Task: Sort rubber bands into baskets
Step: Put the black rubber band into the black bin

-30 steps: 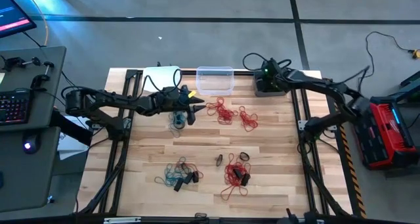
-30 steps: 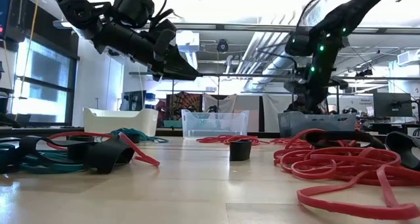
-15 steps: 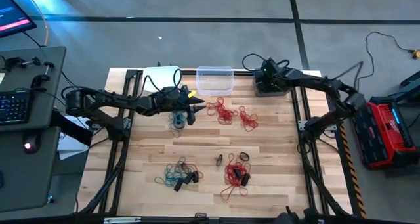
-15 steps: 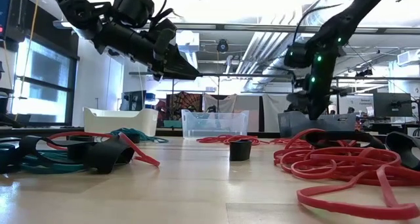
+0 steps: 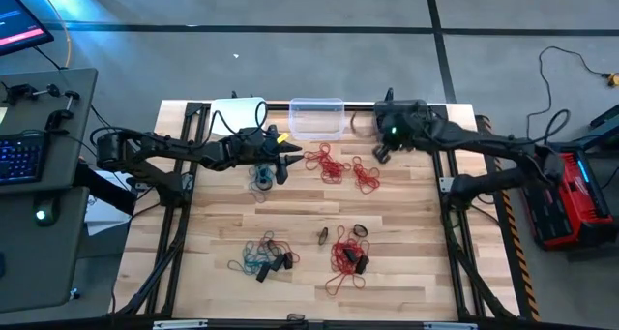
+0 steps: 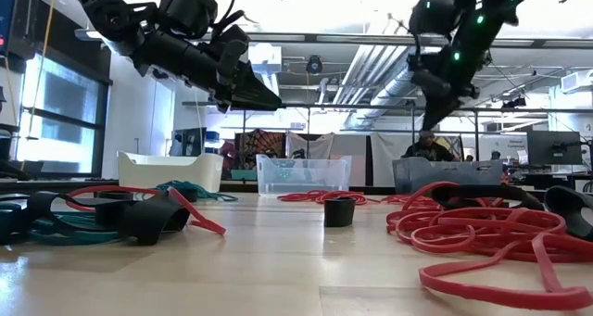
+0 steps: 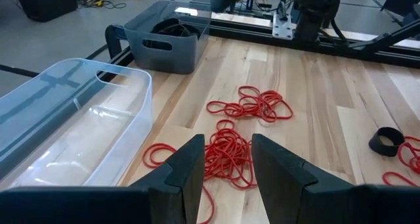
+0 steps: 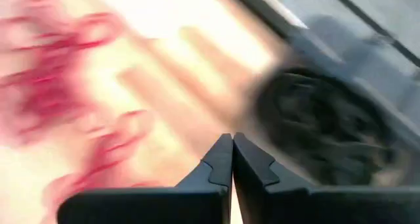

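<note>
Hovering right claw (image 8: 232, 159), shut, empty.

overhead, table-level, two wrist views

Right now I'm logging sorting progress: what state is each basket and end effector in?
White basket: empty.
Clear basket: empty.
Dark grey basket: black rubber bands inside.
Left end effector: open, empty, above red rubber bands.
Right end effector: shut, empty.

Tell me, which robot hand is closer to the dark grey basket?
The right gripper, just beside the dark grey basket. The left gripper hangs farther away, past the clear basket.
</note>
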Motion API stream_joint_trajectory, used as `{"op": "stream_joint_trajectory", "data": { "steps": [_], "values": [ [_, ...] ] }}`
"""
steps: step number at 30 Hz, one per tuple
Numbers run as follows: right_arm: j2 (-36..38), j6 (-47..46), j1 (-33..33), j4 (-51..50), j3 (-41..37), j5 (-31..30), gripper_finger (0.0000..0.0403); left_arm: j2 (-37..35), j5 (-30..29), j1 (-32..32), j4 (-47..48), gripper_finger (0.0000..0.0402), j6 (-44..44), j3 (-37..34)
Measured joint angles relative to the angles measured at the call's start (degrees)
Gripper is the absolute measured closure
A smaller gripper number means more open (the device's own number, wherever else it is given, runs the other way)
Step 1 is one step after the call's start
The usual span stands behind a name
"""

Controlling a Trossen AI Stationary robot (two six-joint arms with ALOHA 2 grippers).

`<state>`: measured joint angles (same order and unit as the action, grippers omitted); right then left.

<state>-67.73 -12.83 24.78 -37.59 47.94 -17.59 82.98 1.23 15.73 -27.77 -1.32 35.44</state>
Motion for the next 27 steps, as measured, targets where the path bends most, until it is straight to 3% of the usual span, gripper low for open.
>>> {"op": "stream_joint_trajectory", "data": {
  "steps": [12, 22, 27],
  "values": [
    [-0.5, -15.2, -28.8, 5.5, 0.0, 4.6, 0.0396, 0.0, 0.1, -0.1, 0.1, 0.0282, 0.0, 0.0],
    [-7.1, -21.8, -40.2, 7.7, 0.0, 4.1, 0.0287, 0.0, 0.1, -1.9, 0.1, 0.0282, -0.1, 0.0],
    [-13.6, -21.9, -42.5, 10.1, 0.0, 5.8, 0.0261, 0.0, 0.1, -2.5, 0.1, 0.0282, -0.1, 0.0]
  ]
}}
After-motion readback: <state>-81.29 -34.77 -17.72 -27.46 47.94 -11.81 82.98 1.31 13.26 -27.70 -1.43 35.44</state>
